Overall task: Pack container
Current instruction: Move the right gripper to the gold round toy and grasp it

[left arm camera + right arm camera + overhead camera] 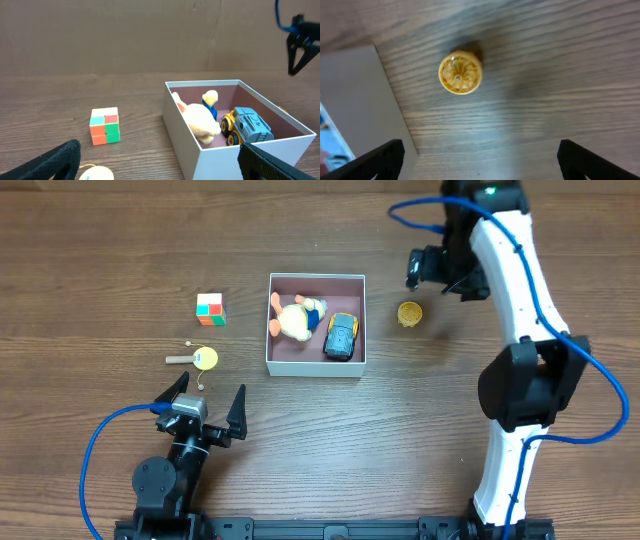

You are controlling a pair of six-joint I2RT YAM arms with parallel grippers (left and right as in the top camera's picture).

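Observation:
The container [317, 368] is a square white-walled box with a pink floor at the table's middle; it also shows in the left wrist view [240, 150]. Inside lie a plush duck [295, 318] and a toy truck [341, 337]. A yellow round toy [409, 313] lies right of the box and shows in the right wrist view [460, 72]. My right gripper [432, 272] is open and empty, above the table just beyond that toy. My left gripper [205, 408] is open and empty at the front left.
A colour cube [210, 309] sits left of the box, also in the left wrist view [105, 126]. A yellow disc with a wooden stick [197, 359] lies in front of it, near my left gripper.

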